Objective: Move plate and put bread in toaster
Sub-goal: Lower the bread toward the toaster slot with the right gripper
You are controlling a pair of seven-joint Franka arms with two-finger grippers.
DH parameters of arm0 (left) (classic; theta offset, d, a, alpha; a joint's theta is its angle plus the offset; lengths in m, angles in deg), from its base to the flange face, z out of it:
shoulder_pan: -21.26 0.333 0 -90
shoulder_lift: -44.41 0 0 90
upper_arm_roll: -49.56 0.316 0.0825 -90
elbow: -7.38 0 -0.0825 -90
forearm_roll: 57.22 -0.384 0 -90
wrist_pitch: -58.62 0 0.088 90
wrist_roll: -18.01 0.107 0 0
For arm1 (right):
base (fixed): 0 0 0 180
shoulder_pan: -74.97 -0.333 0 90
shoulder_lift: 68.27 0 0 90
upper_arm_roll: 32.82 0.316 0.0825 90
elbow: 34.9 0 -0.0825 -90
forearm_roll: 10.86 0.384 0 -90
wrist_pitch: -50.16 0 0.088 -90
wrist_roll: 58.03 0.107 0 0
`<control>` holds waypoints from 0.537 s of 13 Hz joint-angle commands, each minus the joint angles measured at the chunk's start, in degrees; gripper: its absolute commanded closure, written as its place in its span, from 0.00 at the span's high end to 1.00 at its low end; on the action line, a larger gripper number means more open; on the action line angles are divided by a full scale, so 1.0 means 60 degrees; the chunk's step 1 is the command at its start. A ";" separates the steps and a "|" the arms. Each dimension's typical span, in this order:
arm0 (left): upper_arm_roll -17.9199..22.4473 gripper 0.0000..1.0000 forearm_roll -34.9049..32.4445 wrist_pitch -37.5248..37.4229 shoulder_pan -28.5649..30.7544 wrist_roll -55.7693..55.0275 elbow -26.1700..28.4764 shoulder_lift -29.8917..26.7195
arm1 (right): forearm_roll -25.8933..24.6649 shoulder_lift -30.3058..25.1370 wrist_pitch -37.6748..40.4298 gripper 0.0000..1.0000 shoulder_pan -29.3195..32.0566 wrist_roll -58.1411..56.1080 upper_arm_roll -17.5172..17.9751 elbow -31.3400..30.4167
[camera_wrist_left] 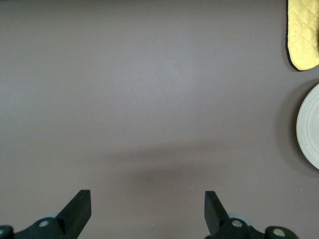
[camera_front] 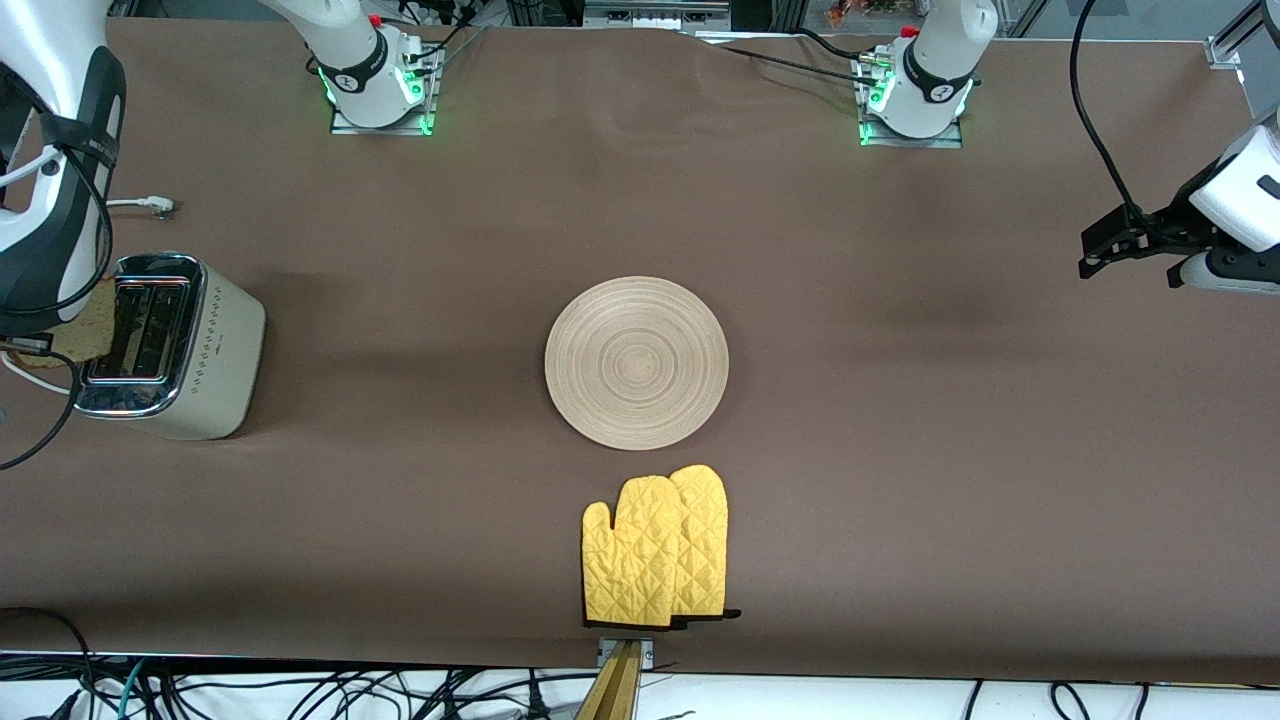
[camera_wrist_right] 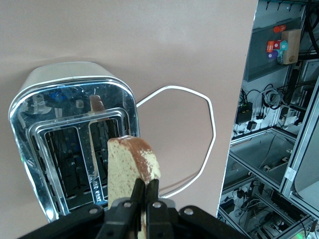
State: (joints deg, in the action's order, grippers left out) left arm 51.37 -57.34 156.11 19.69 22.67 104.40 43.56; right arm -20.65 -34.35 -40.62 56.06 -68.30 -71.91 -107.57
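Bread (camera_wrist_right: 130, 167): pinched edge-on in my right gripper (camera_wrist_right: 145, 198), fingers closed tight on its lower part, crust end up.
Toaster (camera_wrist_right: 75, 144): just below the slice, slots open and dark; the bread hangs over the chrome top near one slot, not inside.
Toaster cord (camera_wrist_right: 202, 144): white loop on the table beside the toaster.
Plate (camera_front: 637, 362): bare, mid-table, well apart from my right gripper, toward my left arm.
Mitts (camera_front: 655, 548): yellow pair, nearer the front camera than the plate.
Left gripper (camera_wrist_left: 147, 211): waiting, fingers spread wide, holding nothing, over bare brown cloth at its end of the table.
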 commanded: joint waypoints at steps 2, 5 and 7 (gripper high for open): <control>0.0021 1.00 -0.0215 -0.0151 -0.0062 -0.0133 -0.0158 -0.0020 | 0.0064 0.0104 -0.0295 0.00 0.0250 -0.0076 0.0056 -0.0047; 0.0021 1.00 -0.0215 -0.0151 -0.0076 -0.0162 -0.0158 -0.0020 | 0.0064 0.0090 -0.0398 0.00 0.0310 -0.0164 0.0056 -0.0032; 0.0021 1.00 -0.0215 -0.0151 -0.0076 -0.0147 -0.0158 -0.0020 | 0.0050 0.0002 -0.0281 0.00 0.0252 -0.0456 0.0056 0.0012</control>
State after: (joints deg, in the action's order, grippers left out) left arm 51.37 -57.34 156.11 19.69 22.67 104.39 43.56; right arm -20.59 -33.62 -42.33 57.54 -69.32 -71.91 -107.64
